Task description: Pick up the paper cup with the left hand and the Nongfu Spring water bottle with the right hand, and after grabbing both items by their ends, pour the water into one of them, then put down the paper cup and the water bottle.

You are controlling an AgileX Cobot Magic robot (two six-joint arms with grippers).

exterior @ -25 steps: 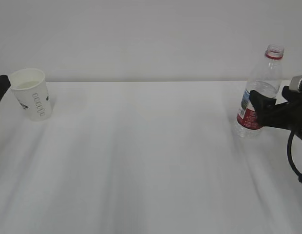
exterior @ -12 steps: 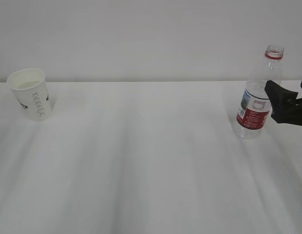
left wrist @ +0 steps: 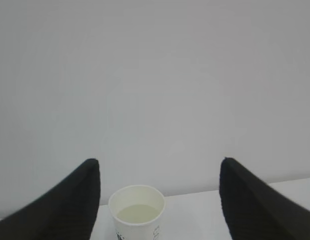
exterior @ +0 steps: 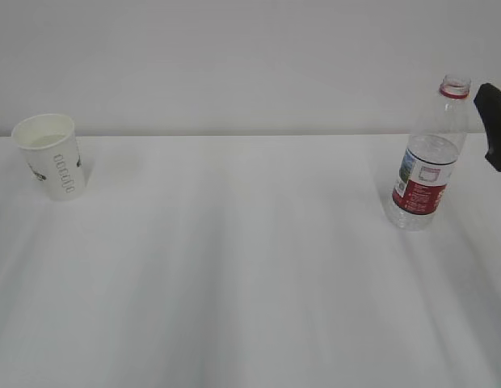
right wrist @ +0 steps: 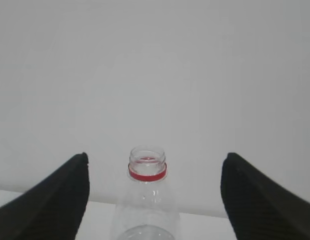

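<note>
The paper cup [exterior: 50, 156] stands upright at the far left of the white table [exterior: 250, 267], with a pale pool of water [left wrist: 137, 214] inside it. My left gripper [left wrist: 159, 165] is open and set back from the cup [left wrist: 137, 212], touching nothing; the exterior view does not show it. The Nongfu Spring water bottle [exterior: 428, 158] stands upright at the right, uncapped, with a red neck ring [right wrist: 147, 173]. My right gripper [right wrist: 157, 156] is open, level with the bottle's neck and clear of it. One of its black fingers [exterior: 494, 128] shows at the right edge.
A plain pale wall runs behind the table's far edge [exterior: 234, 135]. Between cup and bottle lies a wide stretch of bare white tabletop.
My right gripper has drawn back from the bottle's label, moving right and upward. My left gripper's finger has left the exterior view at the left edge. Cup and bottle stay standing.
</note>
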